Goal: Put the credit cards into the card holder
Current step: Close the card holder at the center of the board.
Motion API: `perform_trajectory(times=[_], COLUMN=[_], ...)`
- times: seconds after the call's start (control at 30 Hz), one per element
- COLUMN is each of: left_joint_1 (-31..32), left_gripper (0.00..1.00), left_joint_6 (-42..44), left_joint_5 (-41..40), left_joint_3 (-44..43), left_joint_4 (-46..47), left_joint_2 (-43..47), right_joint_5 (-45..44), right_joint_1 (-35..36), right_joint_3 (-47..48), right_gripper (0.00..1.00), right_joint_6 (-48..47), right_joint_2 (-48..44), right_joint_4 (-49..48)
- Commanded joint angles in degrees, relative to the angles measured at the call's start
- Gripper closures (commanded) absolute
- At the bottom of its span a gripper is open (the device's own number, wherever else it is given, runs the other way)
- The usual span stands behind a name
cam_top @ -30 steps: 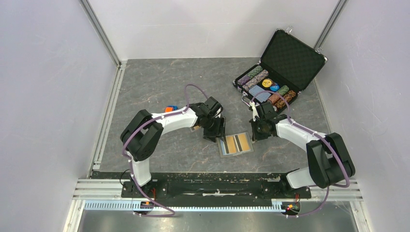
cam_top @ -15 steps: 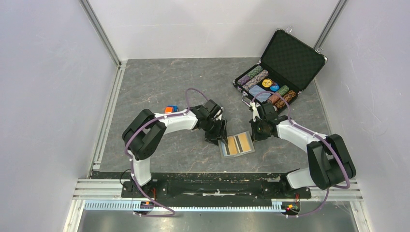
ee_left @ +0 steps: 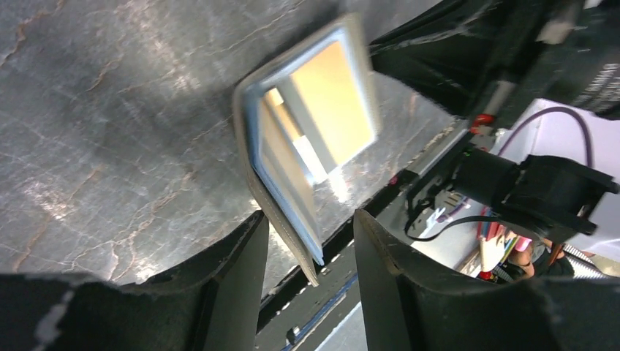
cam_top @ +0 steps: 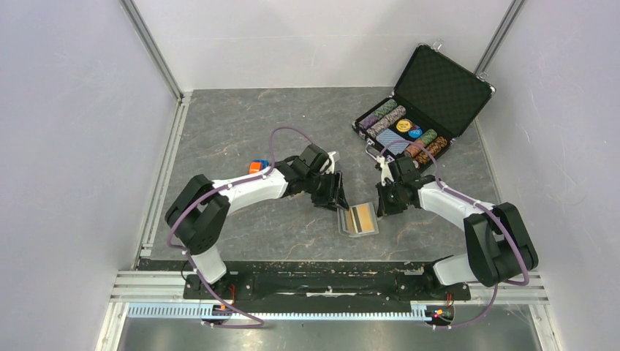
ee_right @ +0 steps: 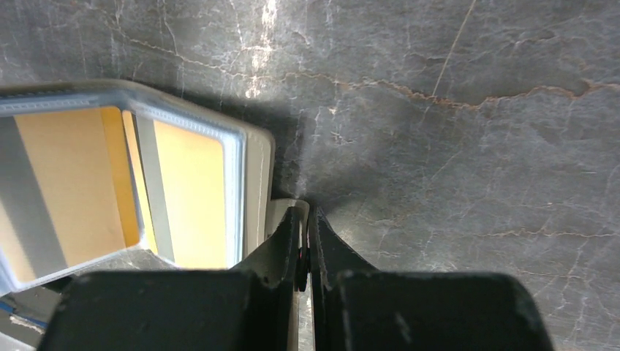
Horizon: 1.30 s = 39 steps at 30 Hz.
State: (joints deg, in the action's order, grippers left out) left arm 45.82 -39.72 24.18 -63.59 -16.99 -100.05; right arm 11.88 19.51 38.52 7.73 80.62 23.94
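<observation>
Left gripper [cam_top: 338, 194], jaws half-wide astride it, has tipped up one flap of the grey-taupe fold-over card holder [cam_top: 360, 220] by the table's near edge. Right gripper [cam_top: 382, 205] pinches its tab. Fold slowly, keeping the orange-tan credit cards [ee_right: 186, 190] seated.

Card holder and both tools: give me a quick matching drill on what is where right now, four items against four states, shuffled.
1. left tool
2. right tool
3. orange card
4. poker-chip briefcase

A. lid up, at the far right
B. pinched shut on the card holder at its edge
C. inside the card holder
D. fingers apart, astride the holder's upturned flap

Pairs: 1-D, 2-B, 3-C, 4-A
</observation>
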Motion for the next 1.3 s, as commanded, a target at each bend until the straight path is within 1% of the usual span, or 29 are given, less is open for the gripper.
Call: perform_trajectory(times=[0.0,0.17,0.37,0.5,0.6,0.73,0.9,1.03,1.13,1.17,1.27], left_joint_1=[0.5,1.5,3.3,3.5,3.5,3.6,3.8,4.6,5.5,5.8,6.8], left_gripper=[0.48,0.48,0.48,0.49,0.49,0.57,0.80,0.92,0.97,0.98,0.98], left_joint_6=[-3.7,-4.2,-4.8,-4.5,-3.6,-2.0,-0.1,2.8,5.4,6.2,7.7], left_joint_5=[1.8,4.7,7.8,8.7,8.0,6.5,5.5,2.7,0.2,-0.6,-2.1], left_joint_3=[-2.0,-4.0,-5.8,-6.8,-6.8,-6.7,-7.7,-9.8,-11.7,-12.3,-13.7], left_joint_4=[4.1,5.6,7.9,7.3,5.3,2.8,-0.2,-5.2,-9.3,-10.5,-13.1], left_joint_2=[3.2,-0.5,-5.3,-8.0,-9.4,-10.6,-12.4,-13.9,-15.1,-15.5,-16.9], right_joint_5=[2.6,5.0,11.8,15.6,16.5,15.8,16.2,17.1,18.3,18.6,20.1], right_joint_1=[0.4,0.6,1.1,1.4,1.4,1.4,1.4,1.4,1.4,1.4,1.4], right_joint_3=[-0.6,-1.4,-4.2,-7.2,-8.1,-7.6,-6.6,-5.6,-4.9,-4.8,-5.0], right_gripper=[1.00,1.00,1.00,1.00,1.00,1.00,0.98,0.94,0.89,0.84,0.74], right_joint_6=[0.2,0.5,4.5,8.4,9.9,9.8,9.5,9.2,9.1,9.1,9.3], right_joint_2=[0.0,-0.2,-1.3,-2.2,-3.1,-3.8,-3.8,-4.1,-4.3,-4.4,-4.9], right_joint_4=[2.2,2.0,-1.0,-4.3,-5.4,-4.7,-4.2,-4.2,-4.5,-4.6,-5.9])
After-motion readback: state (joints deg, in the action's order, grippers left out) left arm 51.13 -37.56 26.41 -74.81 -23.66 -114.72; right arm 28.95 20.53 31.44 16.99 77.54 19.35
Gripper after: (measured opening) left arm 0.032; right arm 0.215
